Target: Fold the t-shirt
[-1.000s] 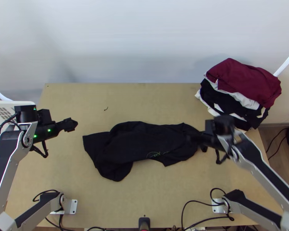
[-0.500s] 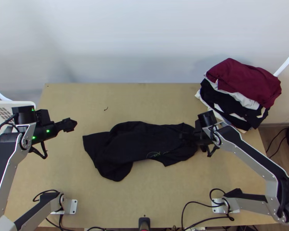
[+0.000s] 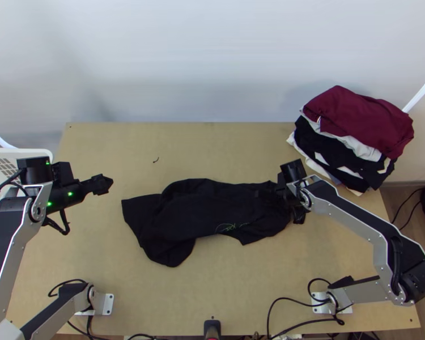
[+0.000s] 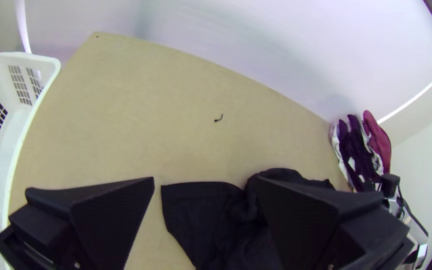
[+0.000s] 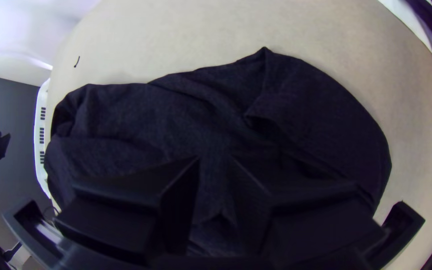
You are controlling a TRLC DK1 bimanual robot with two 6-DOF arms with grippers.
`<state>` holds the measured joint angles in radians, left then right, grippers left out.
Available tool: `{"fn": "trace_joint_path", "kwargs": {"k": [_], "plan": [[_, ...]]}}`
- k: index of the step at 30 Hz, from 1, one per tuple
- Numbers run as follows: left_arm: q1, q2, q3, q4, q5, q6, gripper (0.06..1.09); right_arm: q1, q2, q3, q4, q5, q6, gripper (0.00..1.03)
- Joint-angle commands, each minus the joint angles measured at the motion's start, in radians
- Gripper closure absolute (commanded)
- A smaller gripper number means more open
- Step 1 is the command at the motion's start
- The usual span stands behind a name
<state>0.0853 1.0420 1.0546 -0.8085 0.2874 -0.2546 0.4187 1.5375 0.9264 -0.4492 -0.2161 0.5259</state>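
Observation:
The black t-shirt (image 3: 212,212) lies bunched lengthwise across the middle of the table, with a small green print near its front edge. My left gripper (image 3: 102,184) hangs left of the shirt, apart from it. In the left wrist view that gripper (image 4: 206,187) is wide open with nothing between its fingers. My right gripper (image 3: 268,196) is over the shirt's right part. The right wrist view has this gripper (image 5: 213,159) partly open, a narrow gap between its fingers and dark cloth (image 5: 176,115) beneath; whether it touches the cloth I cannot tell.
A pile of folded clothes, maroon on top (image 3: 357,119), sits at the table's back right corner. A white basket (image 4: 31,112) stands at the left edge. A small dark bit (image 3: 156,160) lies behind the shirt. Bare wood (image 3: 224,289) spreads in front of the shirt.
My right gripper has moved left, from the shirt's right end to farther over the cloth. The left arm has stayed practically still, and the shirt looks the same.

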Motion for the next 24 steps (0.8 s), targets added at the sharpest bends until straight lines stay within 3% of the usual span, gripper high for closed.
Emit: {"fn": "trace_joint_path", "kwargs": {"k": [1, 6, 14, 18, 19, 24], "plan": [[0.005, -0.011, -0.03, 0.011, -0.002, 0.002, 0.11, 0.008, -0.059, 0.009, -0.009, -0.012, 0.029, 0.92], [0.001, -0.002, -0.044, 0.043, -0.002, 0.011, 0.11, 0.006, -0.226, 0.012, -0.083, -0.012, 0.057, 0.99], [-0.068, 0.046, -0.058, 0.118, -0.008, -0.009, 0.11, -0.044, -0.405, -0.028, -0.149, -0.012, 0.079, 0.97], [-0.099, 0.056, -0.056, 0.131, -0.011, -0.026, 0.11, -0.043, -0.395, -0.041, -0.128, -0.011, 0.08, 0.49], [-0.107, 0.056, -0.058, 0.132, -0.013, -0.026, 0.11, -0.043, -0.386, -0.043, -0.117, -0.011, 0.08, 0.45], [-0.101, 0.056, -0.051, 0.134, -0.021, -0.018, 0.11, -0.026, -0.237, -0.029, -0.097, -0.008, 0.066, 0.44]]}}
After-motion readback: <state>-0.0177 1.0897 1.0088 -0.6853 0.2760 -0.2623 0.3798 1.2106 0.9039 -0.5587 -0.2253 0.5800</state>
